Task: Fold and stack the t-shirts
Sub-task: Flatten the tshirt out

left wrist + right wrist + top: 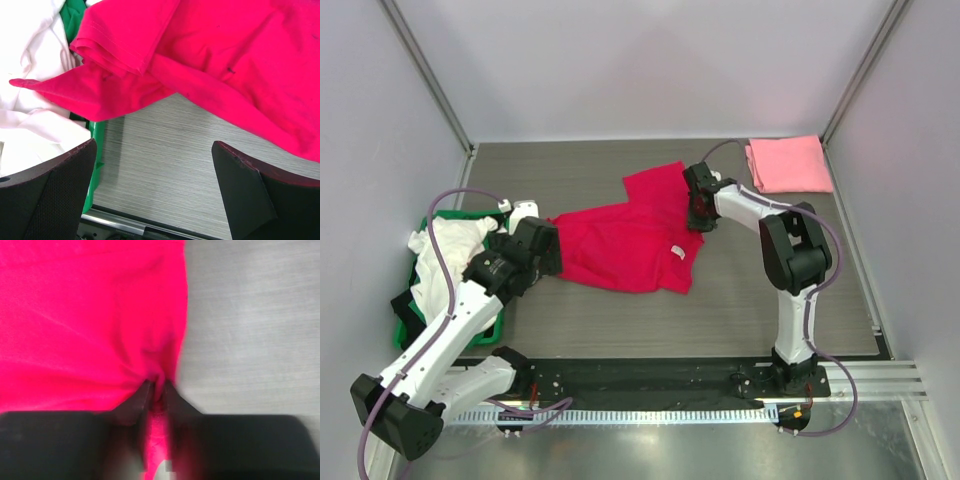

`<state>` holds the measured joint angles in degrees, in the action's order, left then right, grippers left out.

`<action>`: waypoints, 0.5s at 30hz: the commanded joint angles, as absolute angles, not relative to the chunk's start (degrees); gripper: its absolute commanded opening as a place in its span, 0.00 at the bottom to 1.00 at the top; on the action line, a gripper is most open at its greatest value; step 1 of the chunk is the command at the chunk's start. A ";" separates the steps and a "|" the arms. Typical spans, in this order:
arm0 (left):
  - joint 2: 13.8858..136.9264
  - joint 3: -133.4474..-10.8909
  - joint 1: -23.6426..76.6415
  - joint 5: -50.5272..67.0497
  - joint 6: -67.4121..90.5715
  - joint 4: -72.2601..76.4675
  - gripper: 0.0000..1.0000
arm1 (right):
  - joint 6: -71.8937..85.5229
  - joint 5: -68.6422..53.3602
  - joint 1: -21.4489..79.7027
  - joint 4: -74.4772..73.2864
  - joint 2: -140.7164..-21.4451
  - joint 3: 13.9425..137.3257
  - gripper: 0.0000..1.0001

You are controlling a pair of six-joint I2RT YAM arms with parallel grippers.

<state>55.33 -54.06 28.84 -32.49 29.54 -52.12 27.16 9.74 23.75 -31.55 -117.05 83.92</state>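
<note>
The crimson t-shirt (625,245) lies on the counter (620,320) between both arms. The right pincer (156,390), nearly closed, pinches its right edge, while the left pincer (154,150) gapes wide and empty beside a sleeve. Three t-shirts: this one, one pink t-shirt (788,164) folded far right, and one white t-shirt (450,240) in the green crate (96,145).

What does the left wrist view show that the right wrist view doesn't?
Only the left wrist view: the white t-shirt bunched inside the green crate, a folded-over sleeve of the red t-shirt, and the left gripper open above bare table, holding nothing. Only the right wrist view: the right gripper pinched shut on a fold near the red t-shirt's edge, though the picture is blurred. Both: the red t-shirt lying on the grey wood-grain table.
</note>
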 commanded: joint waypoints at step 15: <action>57.37 -54.84 28.56 -33.58 32.08 -51.32 0.96 | 38.75 15.63 24.08 -51.30 -64.98 49.21 0.34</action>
